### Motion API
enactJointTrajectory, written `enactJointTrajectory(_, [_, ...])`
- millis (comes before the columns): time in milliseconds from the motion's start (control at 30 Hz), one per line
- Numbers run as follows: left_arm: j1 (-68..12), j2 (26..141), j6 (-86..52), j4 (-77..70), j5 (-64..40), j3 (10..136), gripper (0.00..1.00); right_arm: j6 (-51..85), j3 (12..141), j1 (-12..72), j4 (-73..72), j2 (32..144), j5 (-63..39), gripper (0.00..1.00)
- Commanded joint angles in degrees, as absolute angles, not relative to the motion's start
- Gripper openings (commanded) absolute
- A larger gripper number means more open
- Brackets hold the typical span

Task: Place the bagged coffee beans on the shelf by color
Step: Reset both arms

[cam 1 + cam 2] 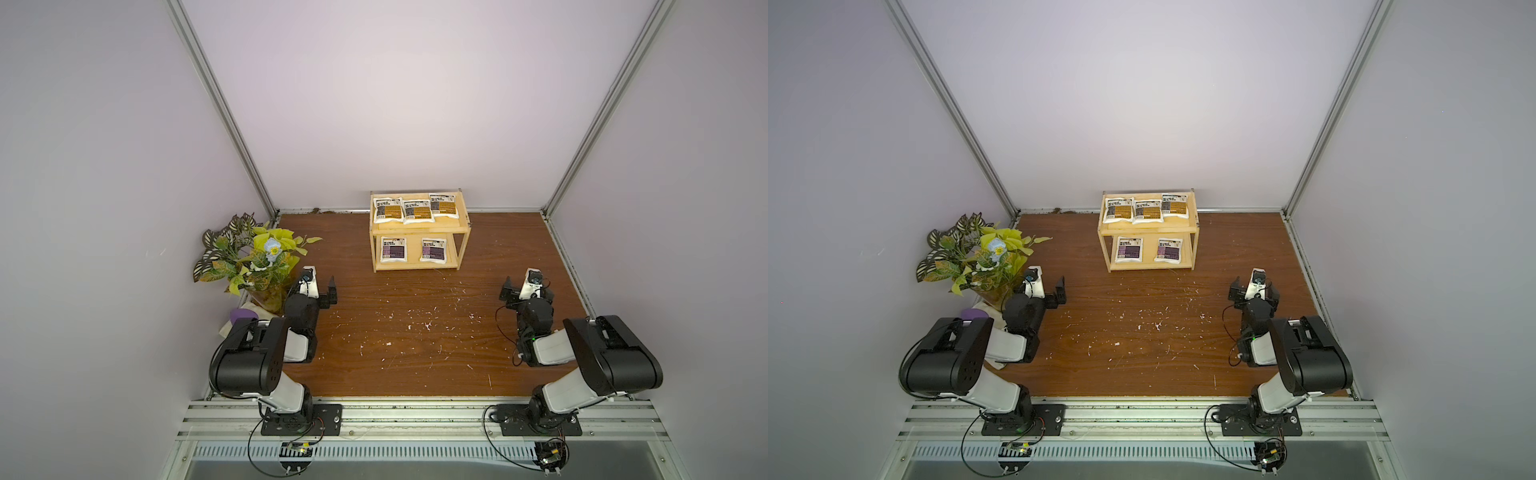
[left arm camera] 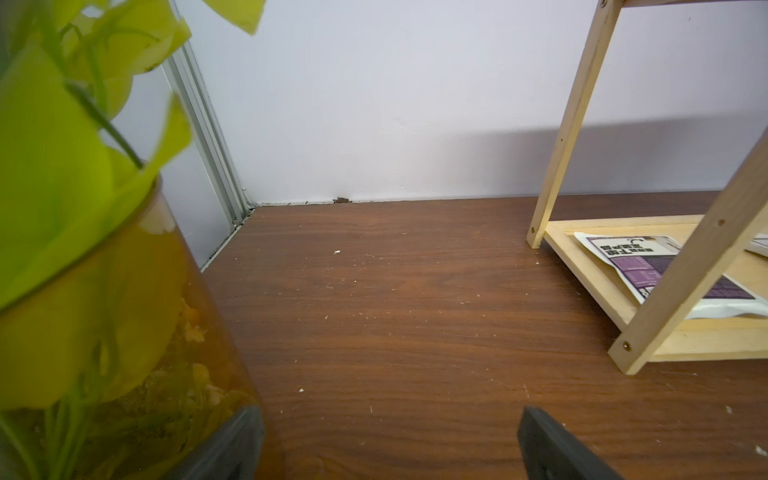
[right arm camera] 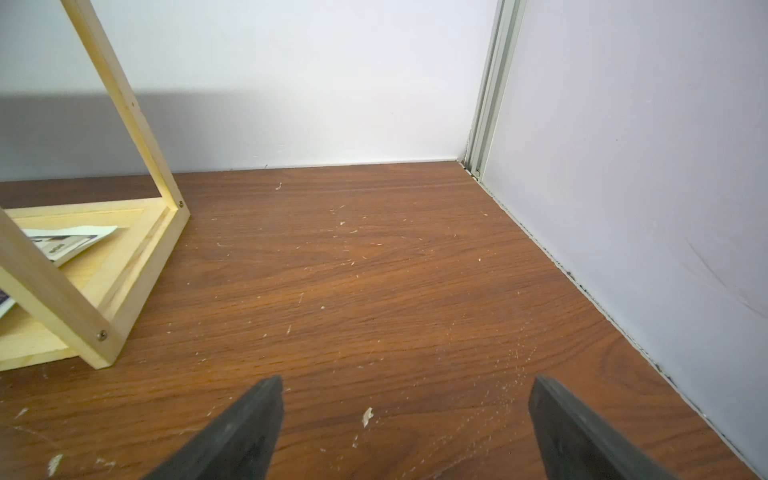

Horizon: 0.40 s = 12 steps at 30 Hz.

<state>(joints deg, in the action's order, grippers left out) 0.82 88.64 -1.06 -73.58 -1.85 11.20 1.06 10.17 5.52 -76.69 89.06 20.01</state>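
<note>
Sitting on shelf (image 1: 419, 228): pouches (image 1: 417, 211) | left pincer (image 2: 390, 424), right pincer (image 3: 407, 384) spread (empty), well away

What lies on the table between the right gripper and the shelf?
Only bare, white-flecked table separates the right gripper from the shelf, as both top views show.

three pouches (image 1: 417, 211) lie on the shelf (image 1: 419, 230) top board, two below.

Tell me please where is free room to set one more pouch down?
Free: the table between shelf and arms; a gap between the two purple pouches on the lower board. Crowded: the top board, three orange pouches; the plant beside the left fingers.
</note>
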Motion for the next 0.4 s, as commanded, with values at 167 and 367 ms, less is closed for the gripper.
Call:
enactJointTrajectory(167, [1.4, 88.5, -0.9, -74.8, -3.2, 11.8, 1.0, 1.6, 11.5, 5.3, -78.5, 89.2, 18.7, 1.0])
enactJointTrajectory(367, [1.5, 88.4, -0.8, -74.6, -3.1, 11.7, 0.99, 1.4, 10.7, 5.1, -79.3, 88.6, 18.3, 0.99])
